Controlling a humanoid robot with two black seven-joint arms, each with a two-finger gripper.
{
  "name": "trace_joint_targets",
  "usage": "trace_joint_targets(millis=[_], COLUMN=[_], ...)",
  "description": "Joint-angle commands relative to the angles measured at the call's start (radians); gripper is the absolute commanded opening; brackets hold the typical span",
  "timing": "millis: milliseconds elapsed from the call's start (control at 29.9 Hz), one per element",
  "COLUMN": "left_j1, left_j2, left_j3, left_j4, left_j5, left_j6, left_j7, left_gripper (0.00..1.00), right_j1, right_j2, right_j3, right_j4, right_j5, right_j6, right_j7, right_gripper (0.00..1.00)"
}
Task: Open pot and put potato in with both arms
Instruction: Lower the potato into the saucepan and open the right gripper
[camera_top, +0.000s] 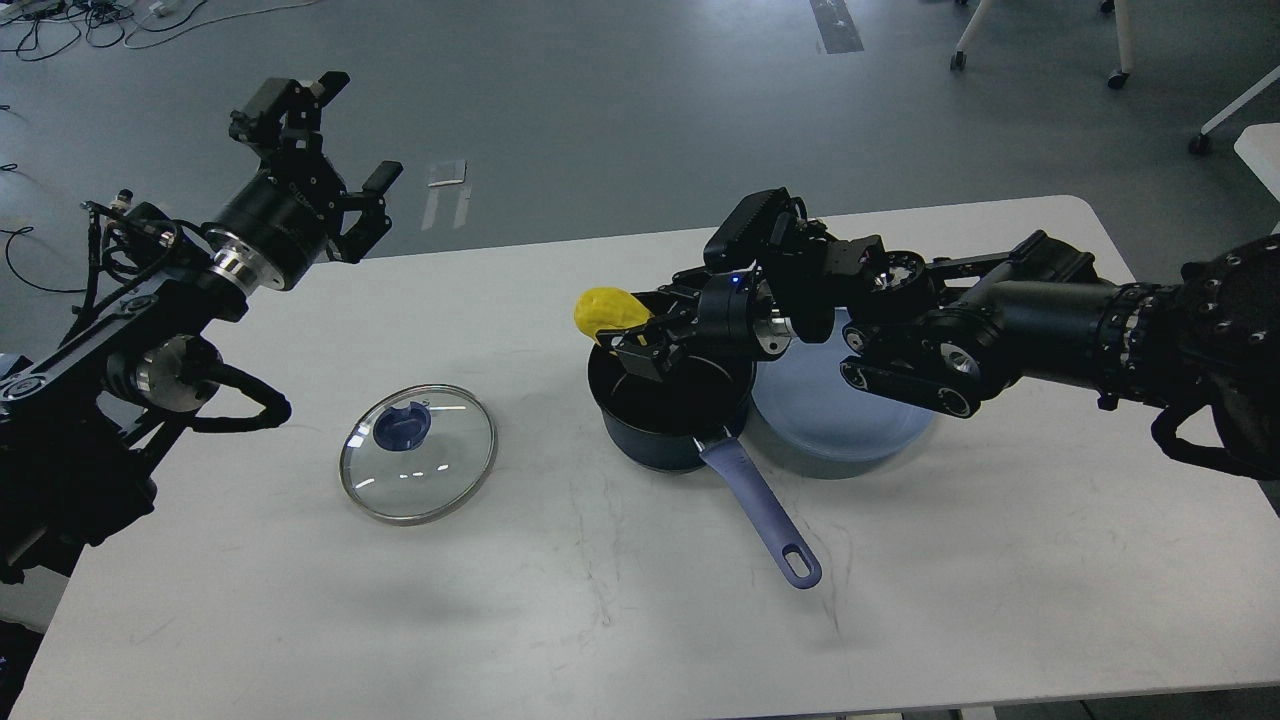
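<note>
The pot (670, 405) stands uncovered on the table (600, 620), handle toward the viewer. Its lid (418, 467) lies flat to the left, well apart. The right gripper (625, 335) clamps the potato (608, 311) above the pot's far rim, beside a plate (850, 420). Farther back, the left gripper (345, 150) hangs spread and empty over the table's far-left edge

The white table (560, 610) carries the glass lid (418, 453) toward its left edge, and the dark pot (672, 420) beside a blue-grey plate (850, 420) near its far edge.
</note>
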Motion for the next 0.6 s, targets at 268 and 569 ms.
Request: trace_joint_targets(millis=[268,569], left_j1=[-0.001,-0.005], left_j2=[-0.004,-0.011], left_j3=[0.0,0.0], left_j4=[0.0,0.002], left_j5=[0.0,0.0], left_j6=[-0.004,0.001], left_j7=[0.0,0.0], left_gripper=[0.98,0.98], right_j1=[0.019,0.024], right_j2=[-0.087,-0.219], right_j3=[-0.002,0.229], right_j4=[0.079,0.079], right_j5=[0.004,0.313], right_j6=[0.0,0.032], right_j7=[0.004,-0.007], right_gripper=[0.97,0.97])
